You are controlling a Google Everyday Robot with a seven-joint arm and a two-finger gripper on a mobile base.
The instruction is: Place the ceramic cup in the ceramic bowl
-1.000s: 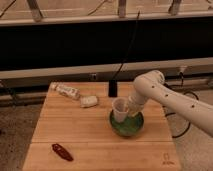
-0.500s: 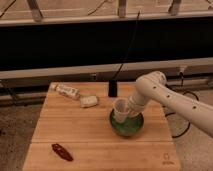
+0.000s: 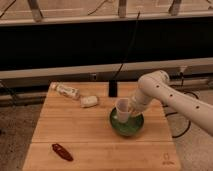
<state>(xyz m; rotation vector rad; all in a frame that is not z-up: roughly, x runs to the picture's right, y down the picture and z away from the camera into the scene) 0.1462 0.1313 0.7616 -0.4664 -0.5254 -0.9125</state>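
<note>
Ceramic cup (image 3: 122, 111) now sits lower than it did a second ago: across the earlier views it hung a little above the ceramic bowl (image 3: 127, 126), and now its base dips inside the bowl's rim, toward the side farther from the hand's wrist. The cup leans slightly, its mouth tipped up and away from the hand (image 3: 131, 108), which is opening by the cup's near wall. The arm (image 3: 165, 95) has barely moved, but the hand has been opening; nothing else on the desk (image 3: 75, 135) has shifted.

The hand is opening at the cup, letting go of its wall; the cup is being released rather than carried, though the contact itself is hard to make out.

As a judgement, the task is nearly done: the cup is within the bowl's opening and is being let go. What remains is a clean withdrawal upward. The risk is the lean: as the hand draws away the cup could tip against the rim or roll out.

Well away from the hand, on its far side, lie a small white object (image 3: 89, 101), a wrapped packet (image 3: 66, 91) beyond it, and a dark red item (image 3: 62, 151) near the desk's front edge.
</note>
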